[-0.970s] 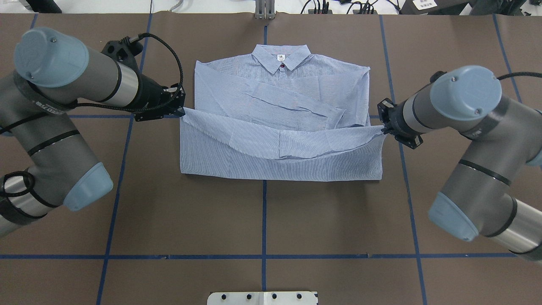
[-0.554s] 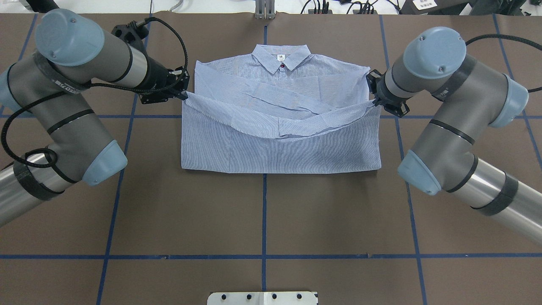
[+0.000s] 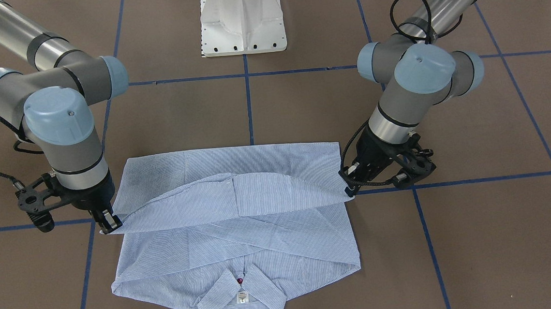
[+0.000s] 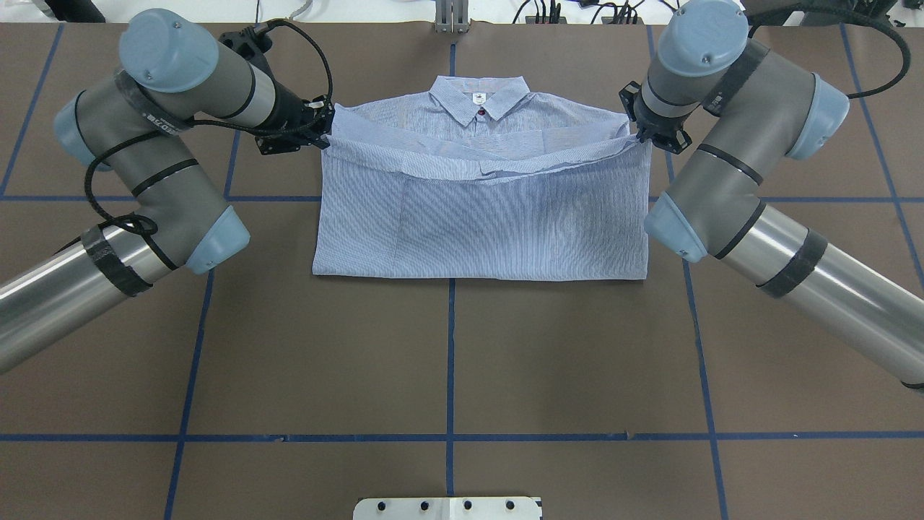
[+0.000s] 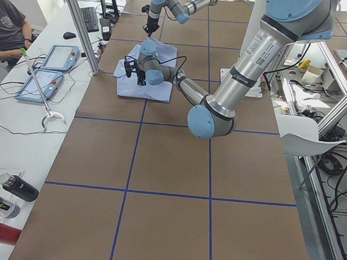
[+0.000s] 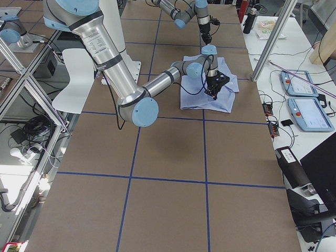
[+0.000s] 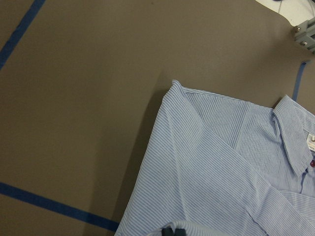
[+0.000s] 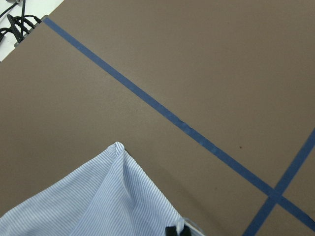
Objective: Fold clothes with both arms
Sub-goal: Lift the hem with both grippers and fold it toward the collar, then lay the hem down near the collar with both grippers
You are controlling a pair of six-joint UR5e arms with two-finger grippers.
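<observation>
Brown bench (image 4: 447, 361) under a striped shirt (image 4: 484, 217). My left arm (image 4: 166, 144) and right arm (image 4: 729, 144) reach in on either side of the collar (image 4: 480, 100). The shirt's lower half is folded up, and its hem hangs just short of the collar. My left tool (image 4: 325, 134), to the collar's left, is pinched closed on one hem corner. My right tool (image 4: 639, 137), to the collar's right, is closed on the other corner.

Silver-grey left arm (image 4: 43, 289), right arm (image 4: 852, 310), pale blue caps (image 4: 167, 40), black cables (image 4: 323, 56)
</observation>
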